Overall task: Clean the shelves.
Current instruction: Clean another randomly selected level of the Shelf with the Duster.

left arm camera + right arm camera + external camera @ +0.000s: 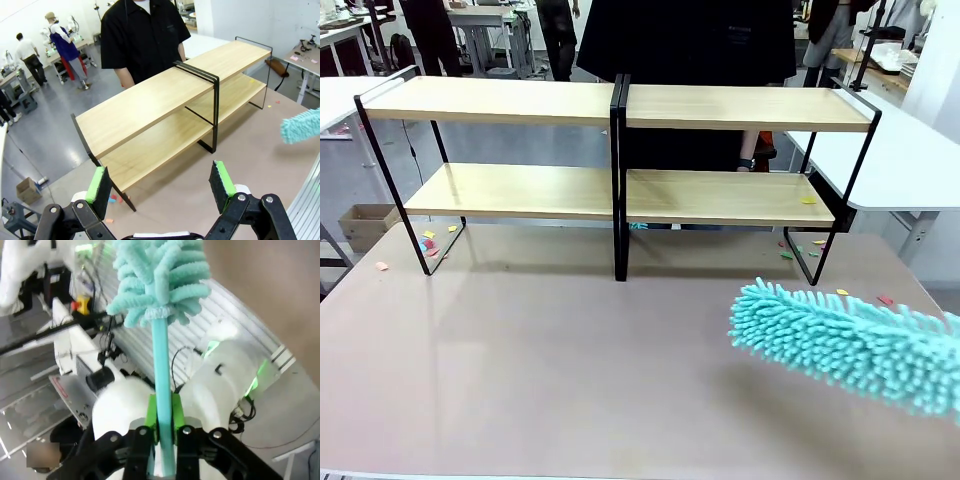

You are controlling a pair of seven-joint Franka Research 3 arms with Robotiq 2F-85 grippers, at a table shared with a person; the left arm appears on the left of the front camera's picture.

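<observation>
Right end effector (pixel 164 427) is clamped on the duster (pixel 850 340) handle, with the fluffy head hanging at lower right of the front view, above the tabletop (pixel 540 370). Left end effector (pixel 162 187) sits wide and empty. My worry: swinging in too fast could knock the light shelves (pixel 620 105), or the thin handle could twist in the pads. Shelves stand across the upper frame, well apart from the duster.
</observation>
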